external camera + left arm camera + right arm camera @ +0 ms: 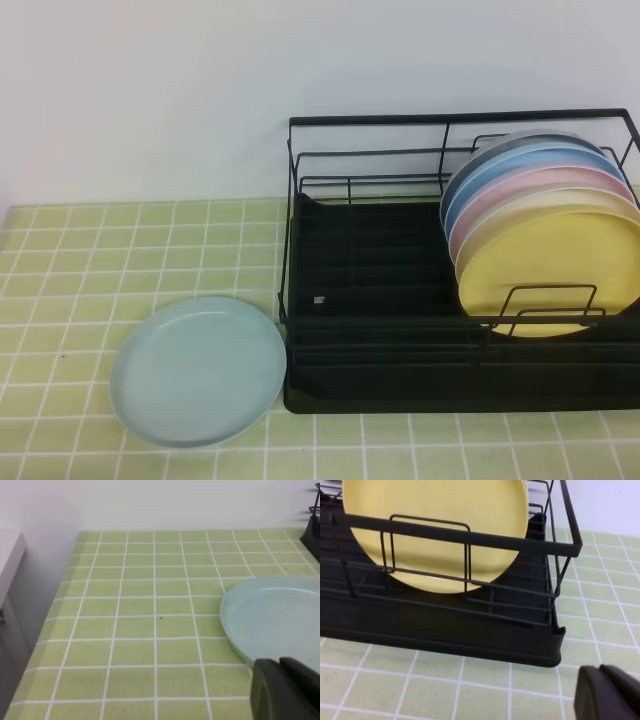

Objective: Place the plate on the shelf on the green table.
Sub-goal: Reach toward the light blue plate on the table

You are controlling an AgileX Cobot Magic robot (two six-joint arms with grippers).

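**A:** Where is the plate (198,372) right now?

**B:** Lower left of the high view, lying flat on the green tiled worktop (90,260), with its right edge just beside the front left corner of the shelf (380,375). It is not inside the rack.

**A:** And what sits in the shelf?

**B:** Five plates stand on edge at the right of the frame, packed one behind another: a yellow plate (550,275) in front, then a cream plate, a pink plate (500,205), a blue plate (530,160) and a grey plate (500,148) at the back. The left part of the black ribbed tray holds nothing.

**A:** The grippers?

**B:** Neither shows in the high view. In the left wrist view the left gripper (287,690) is a dark shape at the lower right, clenched and holding nothing, near the plate's near rim; I cannot tell whether it touches. In the right wrist view the right gripper (607,692) is at the lower right, also clenched and empty, above the tiles in front of the shelf's corner.
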